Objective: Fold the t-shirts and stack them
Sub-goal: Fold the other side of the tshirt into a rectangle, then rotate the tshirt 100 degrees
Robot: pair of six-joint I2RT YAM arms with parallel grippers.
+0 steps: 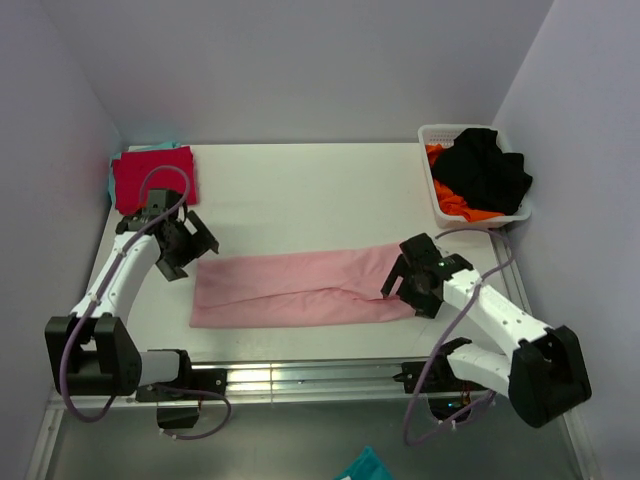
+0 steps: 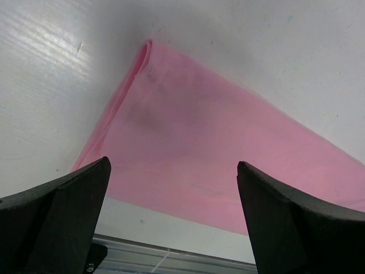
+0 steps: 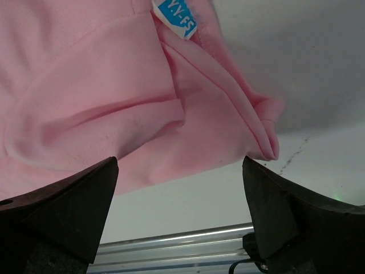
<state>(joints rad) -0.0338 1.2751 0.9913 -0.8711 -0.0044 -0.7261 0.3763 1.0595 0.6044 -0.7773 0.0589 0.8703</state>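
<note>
The light pink soft-cloth t-shirt [image 1: 300,288] lay at the centre of the white table [image 1: 300,190], folded lengthwise into a long band running from 9 o'clock to 3 o'clock; its sleeves and sides looked tucked in, so I judged the step in hand to be the crosswise fold. The black left gripper [image 1: 190,245] hung over the band's 9 o'clock end with its jaws wide apart and nothing between them; its wrist view showed the rolled pink edge [image 2: 199,154] just ahead of the fingers. The black right gripper [image 1: 405,285] sat at the 3 o'clock end, jaws likewise spread and empty; its wrist view showed bunched layers [image 3: 114,103] and a small blue neck label [image 3: 177,17].

To fold well, each gripper would likely need to pinch all the layers at one end together, since the 3 o'clock end looked loose and could splay if only the top ply were caught; the two should lift evenly, carry that end over to the other and lay it down with the edges matched; dragging low would probably wrinkle the lower layer.

A folded bright red cloth t-shirt [image 1: 155,178] waited at 10 o'clock, with a sliver of teal cloth [image 1: 110,188] showing beside it, seemingly the stack; a white plastic basket [image 1: 425,170] of black cloth [image 1: 485,170] and orange cloth [image 1: 450,200] stood at 2 o'clock.
</note>
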